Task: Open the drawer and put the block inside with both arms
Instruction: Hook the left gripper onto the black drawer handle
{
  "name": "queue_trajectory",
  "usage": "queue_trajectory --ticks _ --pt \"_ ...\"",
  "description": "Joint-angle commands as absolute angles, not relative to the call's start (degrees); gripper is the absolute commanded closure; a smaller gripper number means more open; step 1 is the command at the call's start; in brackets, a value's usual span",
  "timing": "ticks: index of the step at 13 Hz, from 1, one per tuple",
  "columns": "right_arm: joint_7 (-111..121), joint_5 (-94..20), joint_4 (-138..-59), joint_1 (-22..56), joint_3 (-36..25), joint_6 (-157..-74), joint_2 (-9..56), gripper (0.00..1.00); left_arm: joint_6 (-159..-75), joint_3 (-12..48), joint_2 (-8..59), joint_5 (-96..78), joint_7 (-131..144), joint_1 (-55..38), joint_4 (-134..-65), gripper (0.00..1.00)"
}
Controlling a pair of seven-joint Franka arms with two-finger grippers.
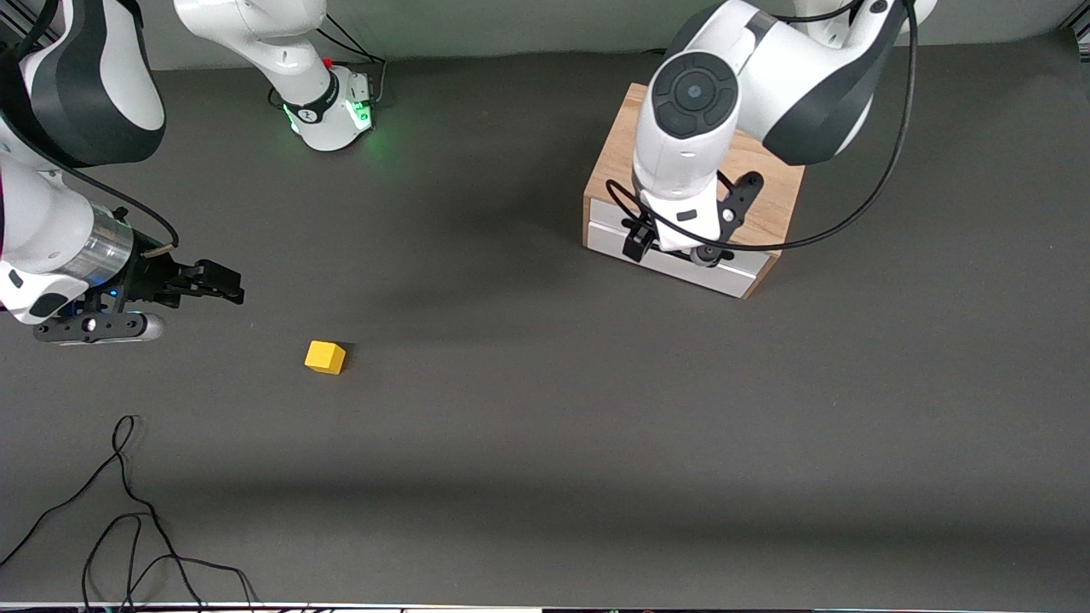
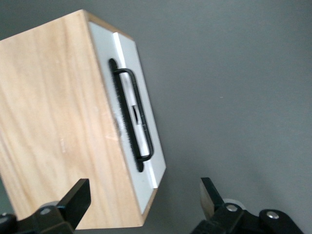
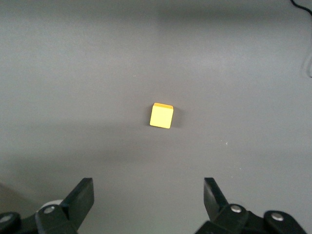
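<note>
On the table [image 1: 545,443]: one block [image 1: 325,357], one shut drawer [image 1: 681,260].

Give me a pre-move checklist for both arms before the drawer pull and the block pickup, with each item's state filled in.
1. Drawer shut, handle free of any grip: ok.
2. Left gripper open, up over the cabinet front: ok.
3. Left gripper down at handle level: not ok.
4. Block alone on the table, nothing touching it: ok.
5. Right gripper open, empty: ok.
6. Right gripper around the block: not ok; the block lies apart from its fingertips.
</note>
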State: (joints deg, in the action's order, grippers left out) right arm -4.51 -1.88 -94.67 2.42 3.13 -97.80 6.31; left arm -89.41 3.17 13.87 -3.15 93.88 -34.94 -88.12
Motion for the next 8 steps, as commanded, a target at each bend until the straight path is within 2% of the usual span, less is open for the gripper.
queue_trajectory --ticks 1,4,8 --pt "-6.2 -0.7 -93.8 2.9 4.0 -98.1 6.7 0.00 -85.3 2.3 13.5 -2.0 95.4 -36.4 -88.2 0.00" --pt "-6.3 -0.6 -93.6 4.0 4.0 -98.1 6.7 0.00 -84.3 2.3 13.6 -0.9 92.6 -36.1 -89.3 0.00" --pt "-9.5 -0.2 -93.7 6.2 4.0 -98.0 6.6 0.00 -92.1 2.1 14.2 0.5 91.8 -35.7 -96.0 0.00"
